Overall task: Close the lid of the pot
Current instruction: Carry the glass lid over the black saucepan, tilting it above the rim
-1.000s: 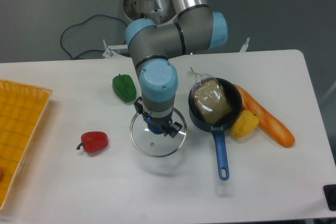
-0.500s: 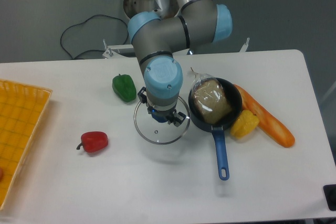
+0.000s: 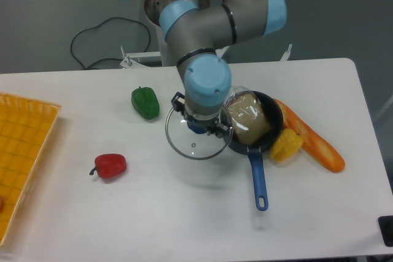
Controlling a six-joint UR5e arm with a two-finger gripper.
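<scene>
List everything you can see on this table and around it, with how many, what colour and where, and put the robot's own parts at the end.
Round glass lid with silver rim: one, clear, held above the table just left of the pot.
Small dark saucepan with blue handle: one, right of centre, handle toward the front.
Bagged brown bread: one, inside the saucepan.
Green bell pepper: one, left of the lid.
Red bell pepper: one, front left.
Yellow pepper: one, beside the saucepan's right side.
Orange carrot-shaped item: one, far right.
Yellow mesh tray: one, left edge.
Black cable: one, behind the table.
White table: one.
Grey and blue robot arm: one; its gripper grips the lid's centre.
</scene>
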